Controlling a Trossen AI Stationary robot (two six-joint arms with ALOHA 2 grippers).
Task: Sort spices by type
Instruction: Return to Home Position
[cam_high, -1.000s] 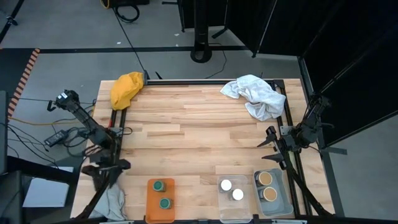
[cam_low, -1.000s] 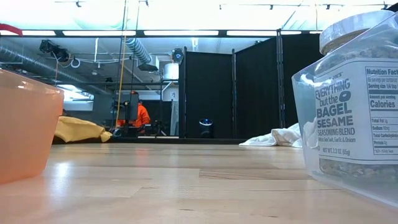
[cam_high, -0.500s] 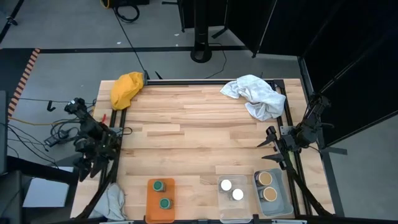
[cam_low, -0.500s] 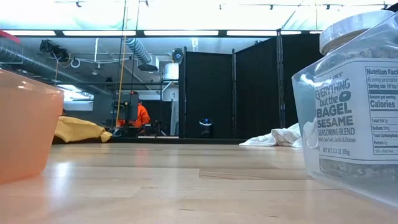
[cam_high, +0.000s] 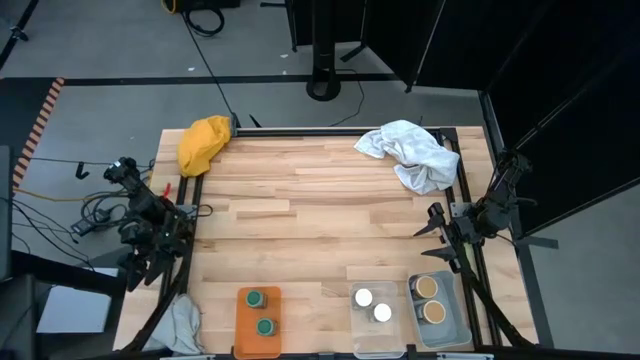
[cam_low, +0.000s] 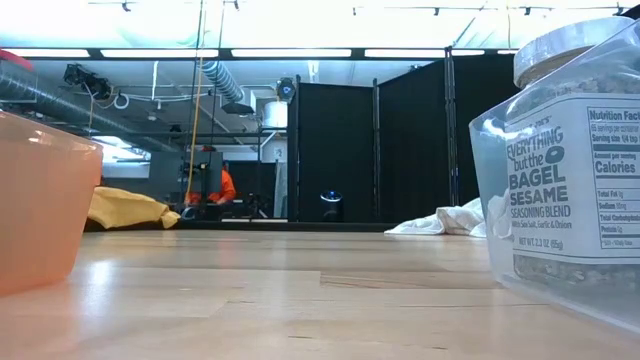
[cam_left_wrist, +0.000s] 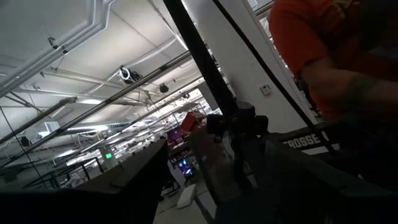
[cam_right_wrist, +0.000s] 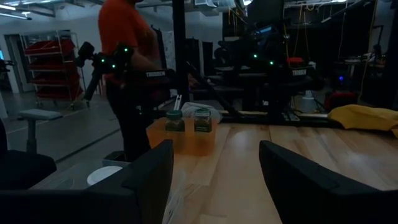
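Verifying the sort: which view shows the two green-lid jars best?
High view: both green-lid jars sit in the orange tray, lids unobstructed from above. Right wrist view shows them side-on, farther off, in the tray. Low view shows only the tray's wall; left wrist view shows neither.

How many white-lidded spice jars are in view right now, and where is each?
2. Both stand in the clear tray: one white-lidded jar nearer the orange tray, the other white-lidded jar nearer the grey tray. The high view shows none hidden.
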